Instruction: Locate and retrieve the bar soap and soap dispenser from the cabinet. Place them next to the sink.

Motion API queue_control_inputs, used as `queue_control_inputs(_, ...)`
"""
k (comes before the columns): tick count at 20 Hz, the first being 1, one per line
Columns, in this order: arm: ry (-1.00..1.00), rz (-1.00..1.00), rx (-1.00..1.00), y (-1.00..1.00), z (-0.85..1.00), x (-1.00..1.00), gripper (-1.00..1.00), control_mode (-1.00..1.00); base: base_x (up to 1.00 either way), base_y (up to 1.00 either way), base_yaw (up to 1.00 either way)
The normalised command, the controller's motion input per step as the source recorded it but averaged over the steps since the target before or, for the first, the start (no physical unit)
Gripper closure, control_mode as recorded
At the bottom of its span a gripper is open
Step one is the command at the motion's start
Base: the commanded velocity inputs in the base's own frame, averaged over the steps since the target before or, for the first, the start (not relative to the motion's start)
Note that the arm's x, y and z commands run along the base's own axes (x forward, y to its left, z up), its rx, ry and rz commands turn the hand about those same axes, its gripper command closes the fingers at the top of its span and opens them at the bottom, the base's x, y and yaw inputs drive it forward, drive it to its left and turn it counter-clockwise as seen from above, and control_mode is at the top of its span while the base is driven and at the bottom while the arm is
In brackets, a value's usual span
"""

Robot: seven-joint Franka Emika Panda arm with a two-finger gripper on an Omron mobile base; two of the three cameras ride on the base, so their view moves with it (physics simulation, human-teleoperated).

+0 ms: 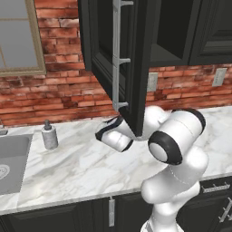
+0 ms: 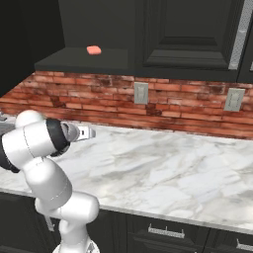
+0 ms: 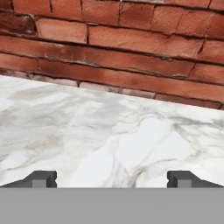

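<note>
With jaws spread wide, gripper (image 3: 112, 178) empty

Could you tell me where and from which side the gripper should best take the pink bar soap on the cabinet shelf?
Probably across the short sides of the small flat salmon-pink bar soap, coming level from the open front of the black wall cabinet, since it lies flat near the shelf edge.

- The claw (image 3: 112, 178) is hanging low over the counter (image 3: 109, 140), its two dark fingertips (image 3: 41, 178) standing wide apart with nothing between them.
- White marble with grey veins is stretching ahead.
- A red brick wall (image 3: 122, 48) is rising at the counter's far edge.
</note>
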Motion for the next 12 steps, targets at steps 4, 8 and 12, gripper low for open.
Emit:
queue_control_inputs(4, 0.13, -0.09, 0.00, -0.09, 0.42, -0.03, -1.00, -1.00, 0.00, 0.00, 0.00)
queue_control_inputs(8, 0.14, -0.09, 0.00, -0.06, 0.44, -0.02, -1.00, -1.00, 0.00, 0.00, 0.00)
queue_control_inputs(12, 0.17, -0.05, 0.01, -0.01, 0.47, 0.00, -1.00, -1.00, 0.00, 0.00, 0.00)
